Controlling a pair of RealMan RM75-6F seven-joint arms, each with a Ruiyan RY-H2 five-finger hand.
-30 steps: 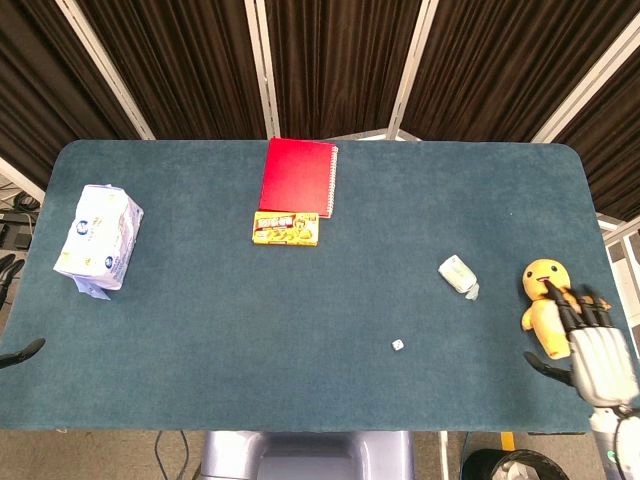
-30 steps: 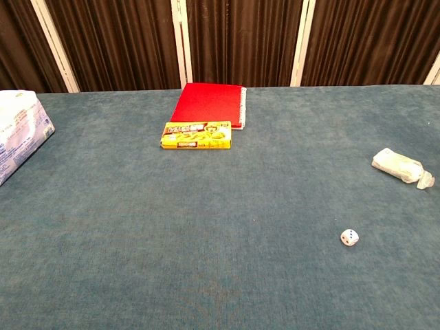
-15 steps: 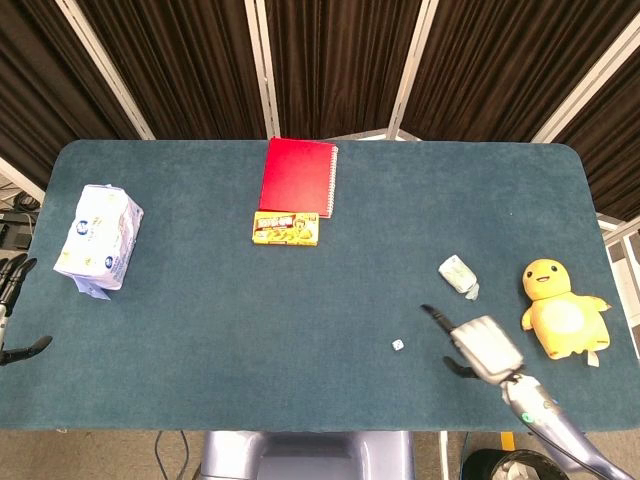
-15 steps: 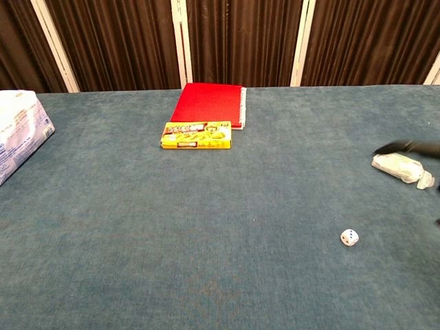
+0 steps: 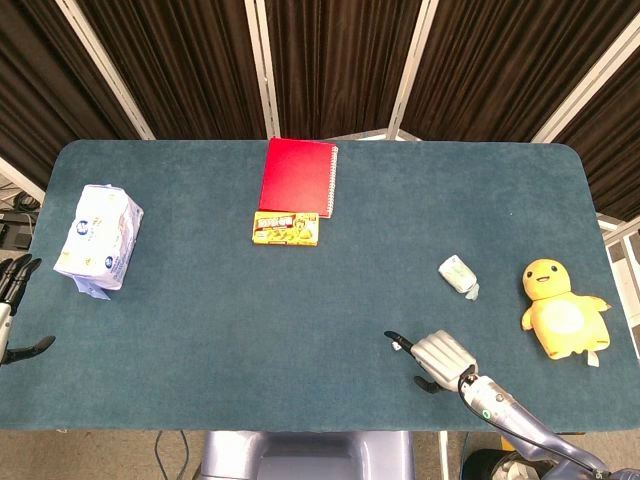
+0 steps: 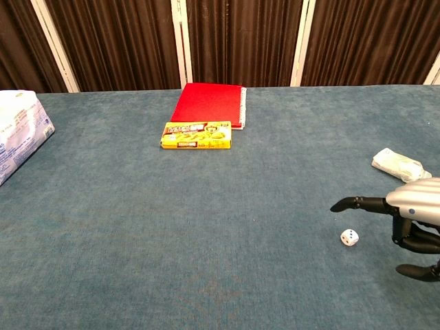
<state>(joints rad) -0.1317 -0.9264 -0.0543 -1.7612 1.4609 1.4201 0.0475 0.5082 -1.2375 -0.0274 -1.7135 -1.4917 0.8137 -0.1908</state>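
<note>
Dark pleated curtains with pale vertical rails back a table (image 5: 250, 320) covered in blue-green felt.

Far left, off the table's edge: left hand (image 5: 12, 300), dark fingers and part of the pale palm showing in the head view, spread apart, gripping nothing. Not seen in the chest view.

Left end of the table: white-and-blue wrapped pack (image 5: 98, 238), lying flat, well apart from everything else.

Centre back: red spiral notebook (image 5: 297, 176), closed, binding on its right side. Yellow box (image 5: 286, 228) lies just in front of it, touching or nearly touching the notebook's near edge.

Right of centre, near the front edge: small white die (image 6: 349, 237) on the felt. In the head view it's still visible beside the tip of the outstretched finger.

Right hand (image 5: 438, 355) hangs over the die, palm down, one finger stretched out to the left above it, the others curled downward just right of it. Chest view shows a gap between fingers (image 6: 357, 203) and die; no contact. Hand is unclenched and empty.

Behind the right hand: crumpled whitish packet (image 5: 458, 275), near but apart.

Far right: yellow plush toy (image 5: 560, 310) lying face up, well clear of the hand.
</note>
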